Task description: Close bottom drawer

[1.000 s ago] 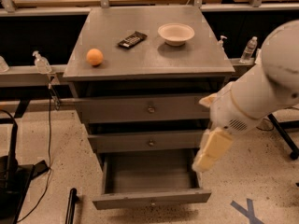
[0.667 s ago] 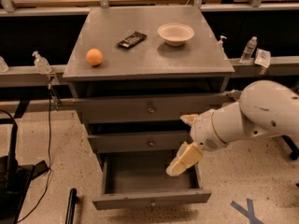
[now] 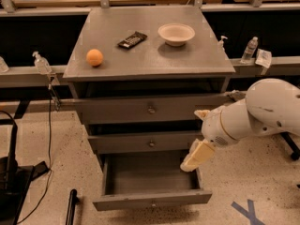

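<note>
While the bottom drawer [image 3: 150,177] stands pulled well out at the foot of the cabinet [image 3: 150,55], the gripper [image 3: 197,156] hangs at the cabinet's right side as seen, over the drawer's right rear corner and in front of the middle drawer's right end. It is spread. On the cabinet's top lie an orange [image 3: 94,57], a dark bar [image 3: 132,40] and a white bowl [image 3: 176,34].

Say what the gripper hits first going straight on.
The gripper hangs over the right side of the open bottom drawer, pointing down-left; probably its floor or right wall first, depth unclear.
</note>
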### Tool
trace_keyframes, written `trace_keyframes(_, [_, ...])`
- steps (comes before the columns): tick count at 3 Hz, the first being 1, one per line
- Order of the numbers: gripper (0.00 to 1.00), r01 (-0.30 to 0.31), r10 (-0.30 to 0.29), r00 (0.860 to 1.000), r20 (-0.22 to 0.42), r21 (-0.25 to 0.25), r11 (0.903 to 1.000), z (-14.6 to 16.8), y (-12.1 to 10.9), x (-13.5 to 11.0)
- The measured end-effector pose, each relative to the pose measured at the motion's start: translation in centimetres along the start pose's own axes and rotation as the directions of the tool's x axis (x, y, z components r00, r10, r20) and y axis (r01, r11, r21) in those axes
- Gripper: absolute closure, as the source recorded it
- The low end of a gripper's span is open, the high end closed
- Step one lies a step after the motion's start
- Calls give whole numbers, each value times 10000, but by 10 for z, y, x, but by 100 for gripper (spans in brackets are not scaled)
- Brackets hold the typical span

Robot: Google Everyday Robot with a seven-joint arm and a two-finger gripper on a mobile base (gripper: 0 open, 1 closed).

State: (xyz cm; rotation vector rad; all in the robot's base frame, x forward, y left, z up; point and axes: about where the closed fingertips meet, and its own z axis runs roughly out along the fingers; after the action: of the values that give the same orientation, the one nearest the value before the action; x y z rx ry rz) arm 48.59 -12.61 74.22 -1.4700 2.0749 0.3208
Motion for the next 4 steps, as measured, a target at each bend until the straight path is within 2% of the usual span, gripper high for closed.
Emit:
trace_keyframes(1, [0, 880, -875, 9912, -993, 14, 9961, 17, -5, 73])
trace_keyframes(2, [0, 1229, -1215, 9890, -844, 114, 9924, 51, -8, 153])
trace_keyframes(3, [0, 1229, -1215, 9890, -849, 116, 9924, 51, -8, 153])
trace_keyframes(4, [0, 1164, -1147, 9922, -494, 339, 9926, 72, -8, 168])
